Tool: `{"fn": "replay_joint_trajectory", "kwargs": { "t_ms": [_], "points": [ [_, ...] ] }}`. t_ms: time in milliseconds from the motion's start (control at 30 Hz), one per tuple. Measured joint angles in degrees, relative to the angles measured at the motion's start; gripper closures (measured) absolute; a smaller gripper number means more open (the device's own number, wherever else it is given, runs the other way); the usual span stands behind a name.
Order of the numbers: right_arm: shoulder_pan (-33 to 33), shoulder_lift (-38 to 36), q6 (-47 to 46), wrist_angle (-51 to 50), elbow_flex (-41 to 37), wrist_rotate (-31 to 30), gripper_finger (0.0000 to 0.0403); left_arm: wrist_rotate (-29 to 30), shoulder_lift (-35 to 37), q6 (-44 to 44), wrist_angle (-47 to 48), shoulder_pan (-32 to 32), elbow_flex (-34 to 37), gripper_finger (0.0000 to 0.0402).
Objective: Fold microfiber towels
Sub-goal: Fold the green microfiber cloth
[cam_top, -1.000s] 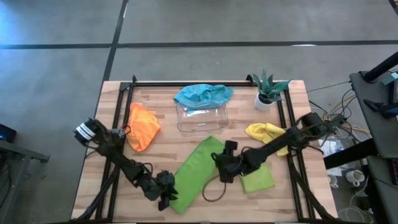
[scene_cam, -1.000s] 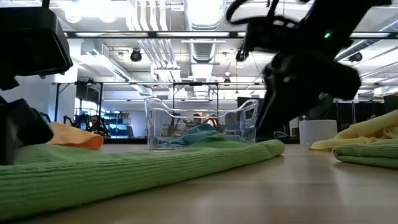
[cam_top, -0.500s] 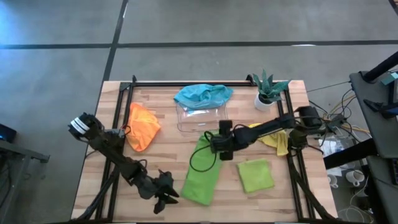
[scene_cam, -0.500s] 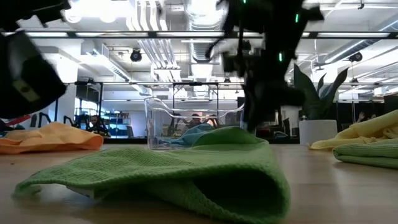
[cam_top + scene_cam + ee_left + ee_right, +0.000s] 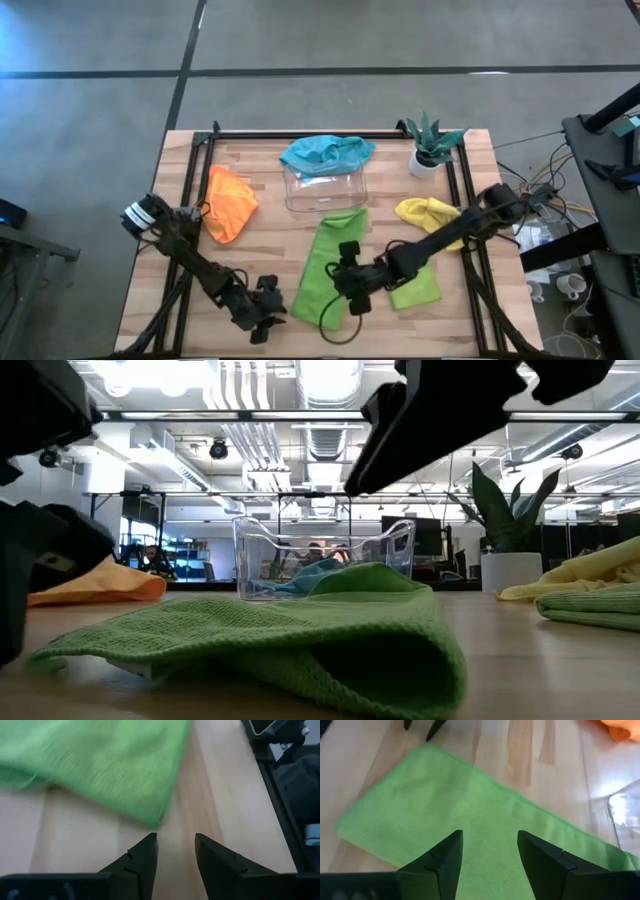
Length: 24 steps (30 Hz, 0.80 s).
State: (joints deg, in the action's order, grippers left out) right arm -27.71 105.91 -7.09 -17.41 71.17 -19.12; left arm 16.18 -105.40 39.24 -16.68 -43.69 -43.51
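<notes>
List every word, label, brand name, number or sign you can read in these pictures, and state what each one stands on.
None: no text can be read in any view.
The lime green towel, the clear plastic tray and the white plant pot carry no lettering that shows.
In the low view, the room behind the table is too distant to make out any signs.
</notes>
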Motion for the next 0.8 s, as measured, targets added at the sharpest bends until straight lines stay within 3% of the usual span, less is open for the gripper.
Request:
{"fn": "replay_joint_trajectory", "kwargs": {
  "t_ms": [200, 400, 533, 800],
  "points": [
    [-1.5, 0.5, 1.6, 0.0, 0.9, 2.5, 0.0216, 1.2, -1.3, -7.8, 0.7, 1.7, -5.0, 0.0281],
    [-3.2, 1.8, 2.3, 5.6, 0.7, 3.9, 0.0215, 8.3, 0.4, -16.2, 0.2, 4.6, -6.9, 0.0281],
    [-3.0, 2.9, -4.7, 9.8, 0.7, -0.3, 0.0215, 9.7, -0.2, -17.4, 0.8, 8.2, -6.4, 0.0281],
    [-2.8, 7.5, -16.1, 10.5, 1.3, -0.2, 0.0215, 9.8, -0.3, -17.6, -2.2, 13.5, -6.3, 0.0281]
  ]
}}
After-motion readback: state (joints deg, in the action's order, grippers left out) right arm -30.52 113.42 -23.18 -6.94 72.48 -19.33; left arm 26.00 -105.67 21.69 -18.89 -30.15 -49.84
